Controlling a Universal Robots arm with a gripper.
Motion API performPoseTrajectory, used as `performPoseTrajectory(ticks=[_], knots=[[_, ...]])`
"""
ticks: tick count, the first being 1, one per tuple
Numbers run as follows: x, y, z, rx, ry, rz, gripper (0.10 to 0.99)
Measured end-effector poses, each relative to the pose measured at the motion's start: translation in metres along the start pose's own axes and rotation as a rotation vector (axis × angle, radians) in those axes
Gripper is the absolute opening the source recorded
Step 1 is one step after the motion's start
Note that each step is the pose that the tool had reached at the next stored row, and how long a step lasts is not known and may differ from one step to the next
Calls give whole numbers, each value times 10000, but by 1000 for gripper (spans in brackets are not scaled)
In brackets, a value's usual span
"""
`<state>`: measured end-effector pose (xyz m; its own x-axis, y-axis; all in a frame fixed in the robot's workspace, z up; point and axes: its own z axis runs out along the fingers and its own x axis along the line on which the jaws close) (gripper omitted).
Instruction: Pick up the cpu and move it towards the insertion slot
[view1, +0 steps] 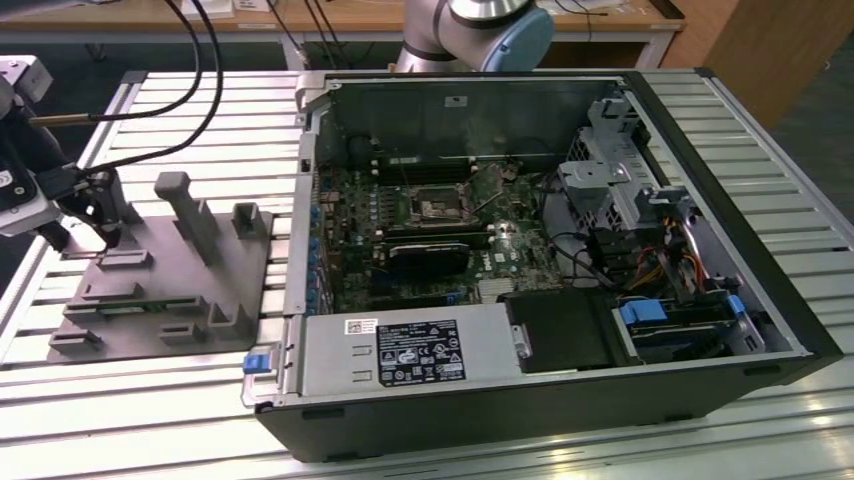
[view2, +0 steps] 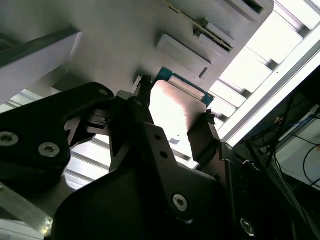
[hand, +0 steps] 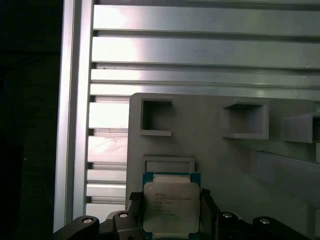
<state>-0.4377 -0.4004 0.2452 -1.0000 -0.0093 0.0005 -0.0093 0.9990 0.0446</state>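
Observation:
The cpu (hand: 171, 204), a flat square chip with a silvery top and a green rim, sits between my gripper's (hand: 170, 212) two black fingers (hand: 132, 206), which press on its opposite edges. It hangs a few centimetres above the edge of the grey fixture plate (view1: 160, 290). In the second wrist view the cpu (view2: 176, 107) shows bright between the fingers (view2: 202, 136). In the exterior view my gripper (view1: 84, 240) is at the left, over the plate's far corner. The insertion slot (view1: 438, 208) lies on the motherboard inside the open computer case (view1: 534, 400), well to the exterior view's right of the gripper.
Upright grey fixture blocks (view1: 184, 208) stand on the plate between the gripper and the case. The case wall (view1: 310, 190) rises beside the plate. Black cables (view1: 200, 80) hang near the arm. The slatted aluminium table (view1: 160, 420) carries everything.

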Motion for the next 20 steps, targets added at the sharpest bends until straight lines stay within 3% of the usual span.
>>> performPoseTrajectory(ticks=[20], knots=[[0, 8, -170, 1, -1, 20, 545]])
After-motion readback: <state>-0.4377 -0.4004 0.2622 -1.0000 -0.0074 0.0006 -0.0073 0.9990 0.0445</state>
